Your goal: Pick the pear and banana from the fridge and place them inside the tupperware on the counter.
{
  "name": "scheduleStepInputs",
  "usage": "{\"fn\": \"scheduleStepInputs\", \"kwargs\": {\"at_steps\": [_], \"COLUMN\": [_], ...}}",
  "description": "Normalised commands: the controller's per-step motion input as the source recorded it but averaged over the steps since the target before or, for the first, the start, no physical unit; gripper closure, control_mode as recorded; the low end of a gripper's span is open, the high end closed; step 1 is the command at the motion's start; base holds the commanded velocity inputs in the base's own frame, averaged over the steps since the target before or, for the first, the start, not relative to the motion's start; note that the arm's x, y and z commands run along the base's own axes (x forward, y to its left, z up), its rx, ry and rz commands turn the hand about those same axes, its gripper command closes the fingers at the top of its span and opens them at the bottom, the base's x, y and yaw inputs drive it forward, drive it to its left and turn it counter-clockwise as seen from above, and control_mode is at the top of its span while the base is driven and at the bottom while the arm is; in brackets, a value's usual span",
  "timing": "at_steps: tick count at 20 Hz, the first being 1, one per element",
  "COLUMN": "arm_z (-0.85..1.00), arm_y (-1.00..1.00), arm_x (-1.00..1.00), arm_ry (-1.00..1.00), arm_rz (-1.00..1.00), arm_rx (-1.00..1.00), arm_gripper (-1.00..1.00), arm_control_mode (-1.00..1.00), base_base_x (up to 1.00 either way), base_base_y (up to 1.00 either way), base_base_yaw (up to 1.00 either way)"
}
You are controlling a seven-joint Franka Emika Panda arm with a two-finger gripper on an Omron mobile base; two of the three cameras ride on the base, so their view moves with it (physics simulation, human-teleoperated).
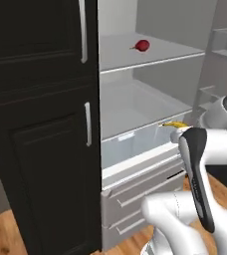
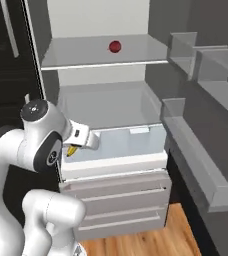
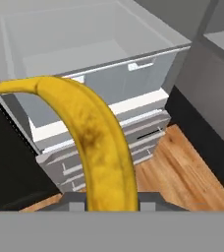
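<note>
The left base view looks forward and down from behind the arm (image 1: 200, 169) on its left, facing the open fridge (image 1: 135, 99) with the black cabinet (image 1: 41, 124) near on the left. The right base view faces the same fridge (image 2: 106, 105) from behind the arm on its right, with the door shelves (image 2: 206, 75) along the right. Both share the upper shelf with the pear (image 1: 142, 46), the translucent drawer (image 2: 121, 142) and the grey drawers below. The hand view sits very near the banana (image 3: 94, 142), looking along it down at the drawer front and wooden floor (image 3: 182, 167).
</note>
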Motion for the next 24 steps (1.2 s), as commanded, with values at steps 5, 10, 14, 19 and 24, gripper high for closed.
{"fn": "scheduleStepInputs", "kwargs": {"at_steps": [5,10,14,19,24], "arm_z": [0.0,0.0,0.0,0.0,0.0], "arm_y": [0.0,0.0,0.0,0.0,0.0], "arm_x": [0.0,0.0,0.0,0.0,0.0], "arm_ry": [0.0,0.0,0.0,0.0,0.0], "arm_rz": [0.0,0.0,0.0,0.0,0.0], "arm_rx": [0.0,0.0,0.0,0.0,0.0], "arm_gripper": [1.0,1.0,1.0,1.0,1.0], "arm_control_mode": [1.0,1.0,1.0,1.0,1.0], "base_base_x": [-0.47,-0.34,-0.03,0.0,0.24], "base_base_y": [0.65,0.3,0.02,-0.16,-0.39], "base_base_yaw": [-1.0,-1.0,-1.0,-1.0,-0.61]}}
